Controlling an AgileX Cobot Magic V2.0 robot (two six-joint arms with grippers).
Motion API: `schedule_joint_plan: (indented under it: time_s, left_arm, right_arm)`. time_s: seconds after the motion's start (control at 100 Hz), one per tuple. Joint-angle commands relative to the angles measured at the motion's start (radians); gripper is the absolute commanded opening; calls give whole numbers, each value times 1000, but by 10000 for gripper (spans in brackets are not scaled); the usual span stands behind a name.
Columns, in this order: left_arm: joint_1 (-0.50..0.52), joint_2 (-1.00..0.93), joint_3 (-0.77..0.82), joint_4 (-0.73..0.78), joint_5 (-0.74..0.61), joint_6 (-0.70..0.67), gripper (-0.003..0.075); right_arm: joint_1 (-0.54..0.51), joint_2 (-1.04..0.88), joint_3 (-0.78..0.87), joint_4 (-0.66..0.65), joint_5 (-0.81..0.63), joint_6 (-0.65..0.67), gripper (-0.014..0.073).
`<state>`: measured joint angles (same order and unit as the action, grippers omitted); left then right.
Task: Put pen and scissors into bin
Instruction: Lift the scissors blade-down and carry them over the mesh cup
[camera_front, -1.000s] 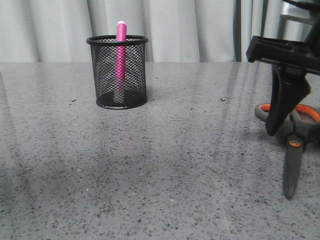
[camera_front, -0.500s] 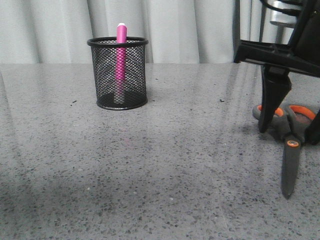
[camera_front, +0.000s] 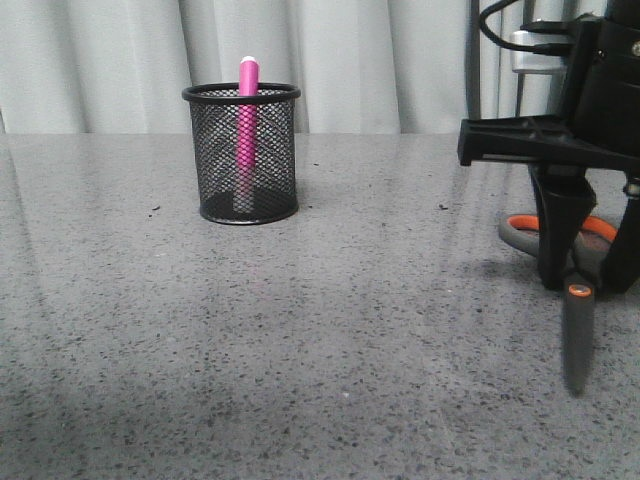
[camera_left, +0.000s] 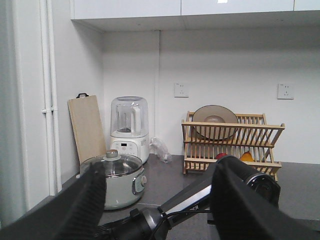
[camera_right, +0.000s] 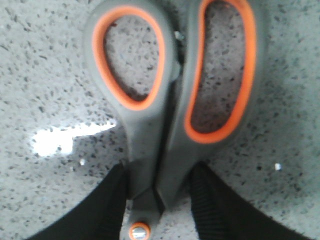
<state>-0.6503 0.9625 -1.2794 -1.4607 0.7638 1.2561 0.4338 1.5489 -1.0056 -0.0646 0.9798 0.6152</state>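
Note:
The scissors (camera_front: 579, 335) lie flat on the table at the right, blades toward the front, orange-lined handles toward the back. My right gripper (camera_front: 590, 285) is lowered over them, open, one finger on each side of the neck just behind the orange pivot screw. The right wrist view shows both fingers (camera_right: 107, 210) close beside the scissors' neck (camera_right: 150, 135), about touching it. The pink pen (camera_front: 247, 110) stands upright inside the black mesh bin (camera_front: 270, 170) at the back left. My left gripper (camera_left: 155, 175) is open and empty, raised away from the table, and out of the front view.
The grey speckled table (camera_front: 300, 350) runs from the bin to the scissors. A pale curtain (camera_front: 350, 60) hangs behind it. The left wrist view faces a kitchen counter with a pot (camera_left: 117, 180), a blender (camera_left: 129, 122) and a wooden dish rack (camera_left: 232, 142).
My right gripper has moved left and down over the scissors, and its fingers have come closer together around the neck. The scissors, pen and bin have stayed in place.

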Motion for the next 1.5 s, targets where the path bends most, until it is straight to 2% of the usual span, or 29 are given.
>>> schedule_joint_plan:
  time_s: [0.0,0.14,0.28,0.45,0.58,0.73,0.93,1.07,1.17,1.37,1.49]
  left_arm:
    - [-9,-10,-30,-47,-11,-10,410]
    - [-9,-10,-30,-47,18,-12,410]
    - [-9,-10,-30,-47,39,-14,409]
    - [-9,-38,-30,-43,38,-13,391]
    - [-7,-99,-30,-36,38,-13,342]
    - [-7,-153,-30,-9,-71,-13,326]
    - [-7,-200,-30,84,-134,-13,326]
    - [-7,-215,-30,156,-119,-16,326]
    - [-7,-233,-26,209,-119,-62,326]
    - [-7,-269,-7,340,-119,-175,326]
    - [-7,-281,4,379,-121,-191,326]
  right_arm:
    - [-19,95,60,-111,109,-1,185]
    - [-19,95,60,-144,102,-38,-75]
    - [-19,80,11,-191,90,-56,-70]
    - [0,-53,-179,-209,3,-74,-70]
    - [78,-155,-330,-221,-95,-78,-70]
    - [172,-153,-477,-255,-246,-92,-70]
    - [224,-69,-487,-318,-693,-92,-70]
    - [224,34,-487,-428,-926,-92,-70]
    - [221,93,-487,-475,-1023,-92,-70]
    - [188,166,-479,-485,-1077,-92,-70]
    - [158,186,-441,-493,-1210,-92,-69]
